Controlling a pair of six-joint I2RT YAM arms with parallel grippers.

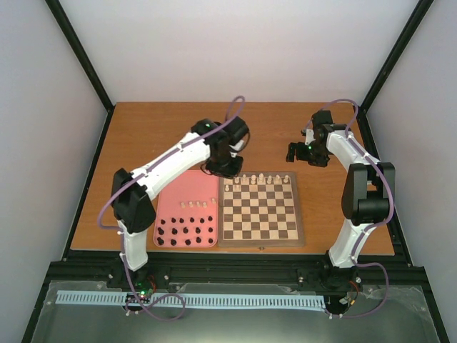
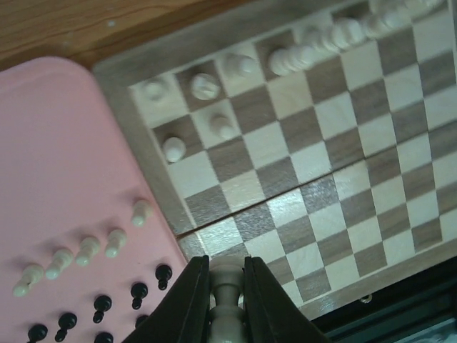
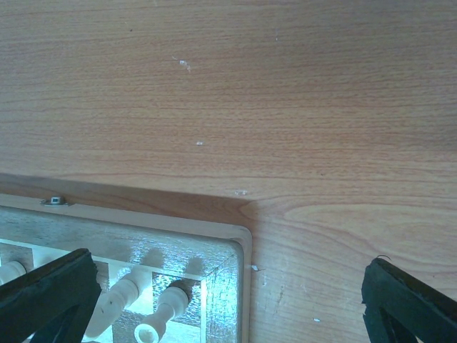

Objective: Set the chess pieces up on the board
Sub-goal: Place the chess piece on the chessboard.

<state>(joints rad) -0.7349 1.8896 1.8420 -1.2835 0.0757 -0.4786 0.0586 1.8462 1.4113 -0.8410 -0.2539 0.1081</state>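
My left gripper [image 2: 227,275] is shut on a cream-white chess piece [image 2: 227,304], held upright between the black fingers above the board's far-left squares. In the top view this gripper [image 1: 226,168] hangs over the far-left corner of the board [image 1: 260,243]. Several white pieces [image 1: 260,178] stand along the far row, and two pawns [image 2: 174,148] stand in the second row. My right gripper [image 1: 300,152] is open and empty over bare table beyond the board's far-right corner [image 3: 232,286]. Two white pieces [image 3: 161,314] show there between its wide-set fingers [image 3: 50,293].
A pink tray [image 1: 178,196] lies against the board's left side. It holds a row of white pawns [image 2: 89,250] and several black pieces [image 1: 187,232]. Brown tabletop [image 3: 250,107] stretches beyond the board. Grey walls enclose the table.
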